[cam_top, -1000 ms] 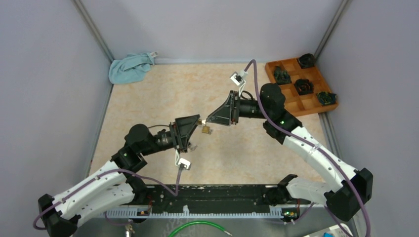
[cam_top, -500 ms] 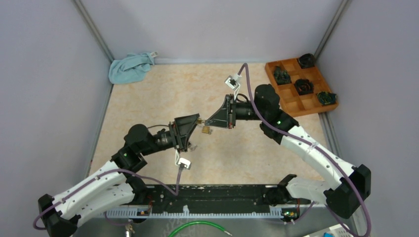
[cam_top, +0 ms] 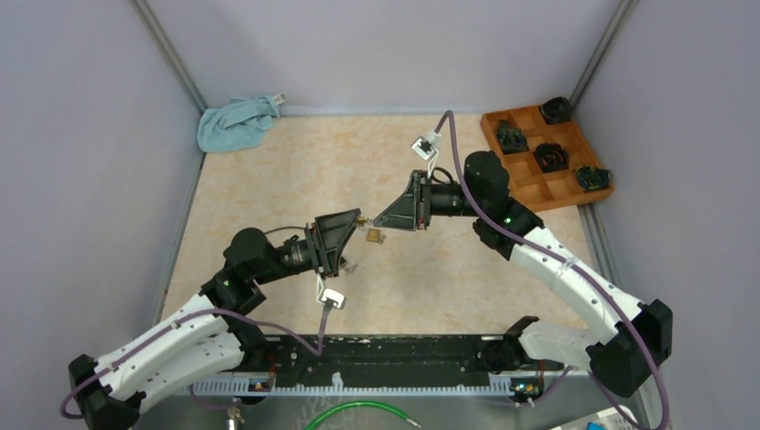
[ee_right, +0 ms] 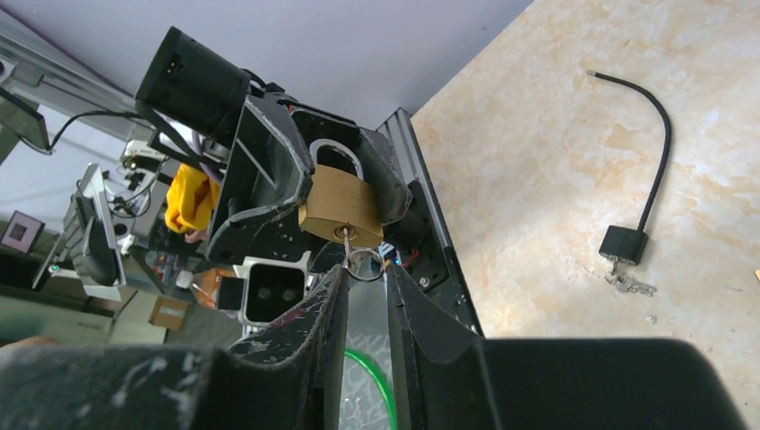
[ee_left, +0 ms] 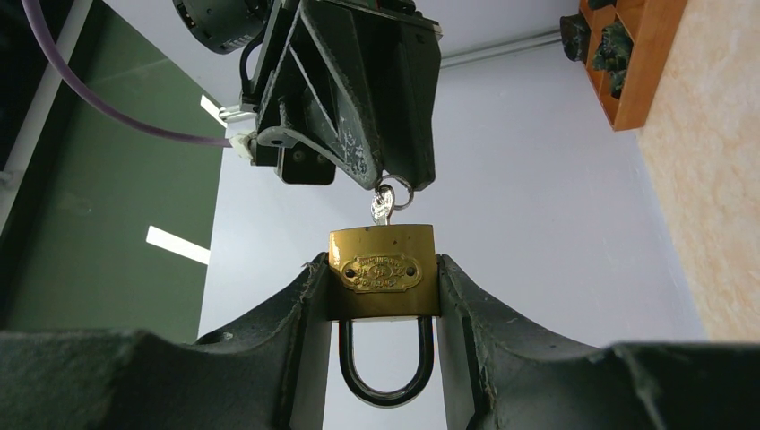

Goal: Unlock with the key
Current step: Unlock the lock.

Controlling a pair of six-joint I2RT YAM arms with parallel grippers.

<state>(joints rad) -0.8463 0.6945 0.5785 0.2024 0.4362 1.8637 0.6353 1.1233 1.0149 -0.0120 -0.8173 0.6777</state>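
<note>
While the left gripper [ee_left: 382,296] is clamping the brass padlock [ee_left: 381,255] aloft, key [ee_left: 382,208] seated in its keyhole, the right gripper [ee_right: 366,273] is flanking the key narrowly, grip unclear; a firm pinch and twist probably come next.

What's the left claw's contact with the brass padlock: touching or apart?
Touching. Left wrist view: both fingers of the left claw press flat against the sides of the brass padlock, no gap.

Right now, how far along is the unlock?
Done: left pincer grips the padlock, key sits in it. In hand: right pincer at the key's ring; whether it pinches, I can't tell. Left: turn the key; the shackle looks closed.
</note>
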